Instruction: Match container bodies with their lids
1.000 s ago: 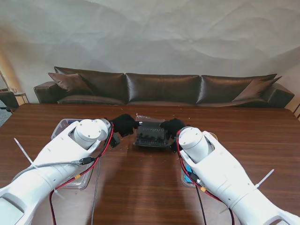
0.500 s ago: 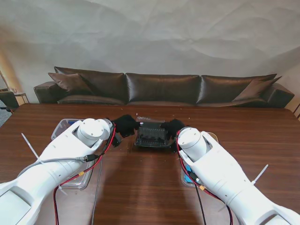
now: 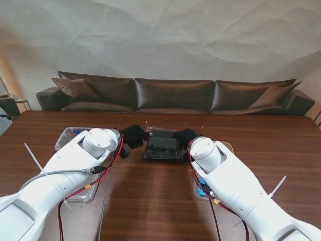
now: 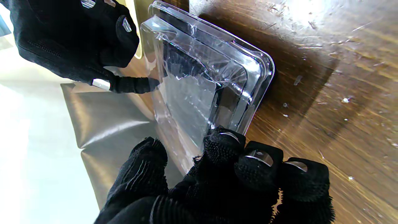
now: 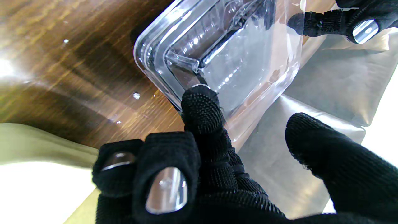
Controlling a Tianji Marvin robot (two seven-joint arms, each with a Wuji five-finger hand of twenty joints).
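The clear lid (image 3: 161,136) sits over the dark container body (image 3: 162,146), which rests on the tabletop (image 3: 150,201) midway between the two hands, and the step in hand looks like seating that lid.

To the left of the body, the left hand (image 3: 134,134) has its fingers (image 4: 225,146) laid on the lid's rim with the thumb held apart; it touches the lid, but I cannot tell whether it truly grips.

On the body's right side, the right hand (image 3: 184,135) mirrors this: one finger presses the lid's corner edge, and the thumb stands clear.

To do this well, both hands should press evenly on opposite rims, so the thin plastic does not tilt or spring off one side. Pressure belongs on the stiff rim, not on the flexible middle. If the lid's rim does not line up with the body's, it needs squaring up before any pressing down.
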